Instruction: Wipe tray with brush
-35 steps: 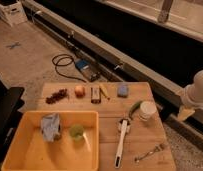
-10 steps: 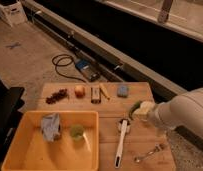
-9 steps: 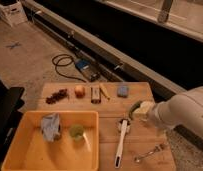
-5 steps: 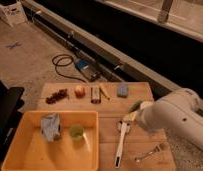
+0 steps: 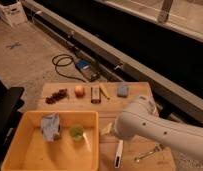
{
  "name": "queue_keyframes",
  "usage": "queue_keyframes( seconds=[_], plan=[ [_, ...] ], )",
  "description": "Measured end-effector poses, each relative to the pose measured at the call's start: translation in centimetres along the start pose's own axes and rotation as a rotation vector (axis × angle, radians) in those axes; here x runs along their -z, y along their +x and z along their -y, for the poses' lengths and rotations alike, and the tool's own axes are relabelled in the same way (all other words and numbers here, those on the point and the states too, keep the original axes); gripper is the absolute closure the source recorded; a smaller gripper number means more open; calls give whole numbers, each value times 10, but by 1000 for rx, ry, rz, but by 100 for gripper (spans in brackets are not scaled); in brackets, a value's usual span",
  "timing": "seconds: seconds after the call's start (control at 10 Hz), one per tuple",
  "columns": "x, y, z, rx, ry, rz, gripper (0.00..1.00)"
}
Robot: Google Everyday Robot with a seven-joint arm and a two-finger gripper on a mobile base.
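One brush (image 5: 118, 154) lies on the wooden bench (image 5: 110, 107), between one yellow tray (image 5: 25, 120) and one fork (image 5: 147, 152). The end effector (image 5: 106, 129) hangs just beside the tray's right wall; I cannot tell whether it is open or closed. Farther off, one coiled cable (image 5: 62, 64) lies on the concrete floor (image 5: 30, 55).

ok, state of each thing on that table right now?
tray: flat on the table, holding the cloth and the green cup.
cloth: crumpled, in the tray.
green cup: upright, in the tray.
brush: lying on the table right of the tray, far end hidden under the arm.
gripper: low between tray wall and brush; open or shut unclear.
fork: lying flat, right of the brush.
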Motion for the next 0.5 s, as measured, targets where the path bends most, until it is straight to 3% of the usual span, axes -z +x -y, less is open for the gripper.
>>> queue_keyframes(
  seconds=[0.3, 0.5],
  plan=[
    [-11, 11, -2, -23, -36, -3, 23],
    [-11, 12, -3, -27, -36, -5, 23]
  ],
)
